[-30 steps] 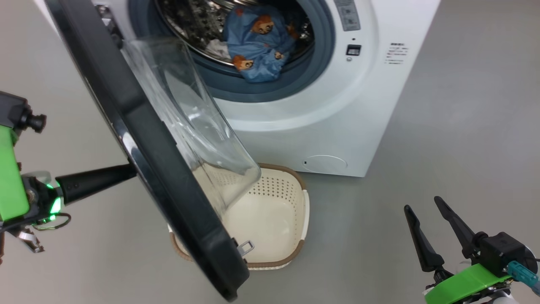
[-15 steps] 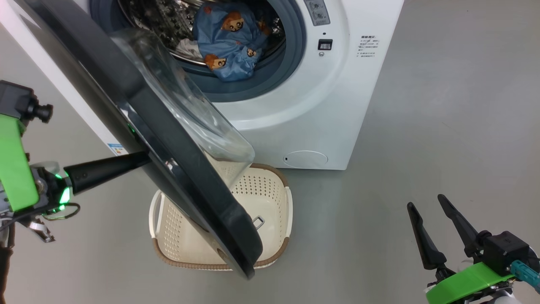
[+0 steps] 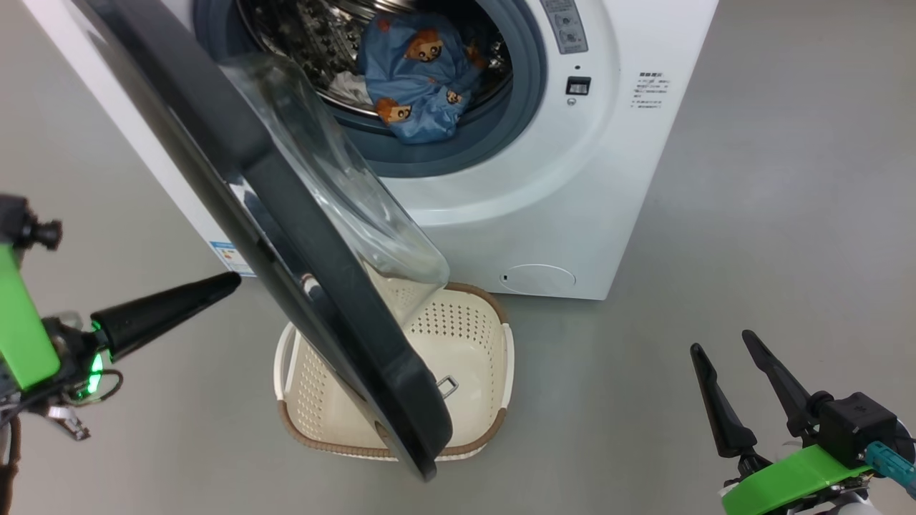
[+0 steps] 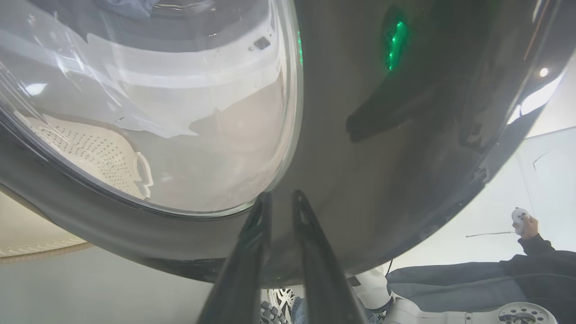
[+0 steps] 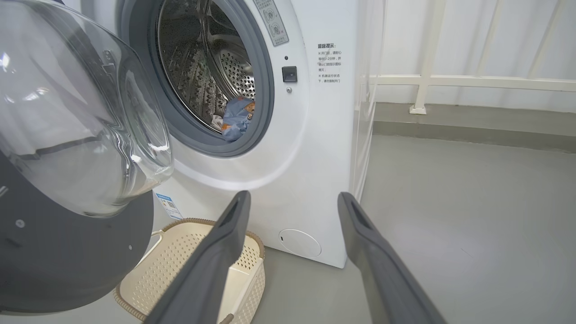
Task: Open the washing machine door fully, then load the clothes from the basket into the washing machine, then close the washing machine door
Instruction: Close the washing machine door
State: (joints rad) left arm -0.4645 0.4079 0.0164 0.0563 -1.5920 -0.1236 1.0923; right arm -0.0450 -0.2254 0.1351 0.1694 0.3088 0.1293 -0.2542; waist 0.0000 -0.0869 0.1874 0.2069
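One washing machine (image 3: pixel 544 207), one washing machine door (image 3: pixel 286 236), one basket (image 3: pixel 472 336), two hands. The door stands part-way open, hinged on the left, with its glass bowl bulging toward the drum. Its free edge hangs over the basket, which sits on the floor (image 3: pixel 751 214) just before the machine's front. The clothes (image 3: pixel 418 79) lie in the drum: one blue bear-print bundle and a pale scrap beside it. The left hand (image 3: pixel 230 280) points at the door's glossy outer face, fingers a slit apart, gripping nothing; whether it touches, I can't tell. The right hand (image 3: pixel 719 342) hovers low right, fingers spread wide and empty, with broad grey floor between it and the machine.
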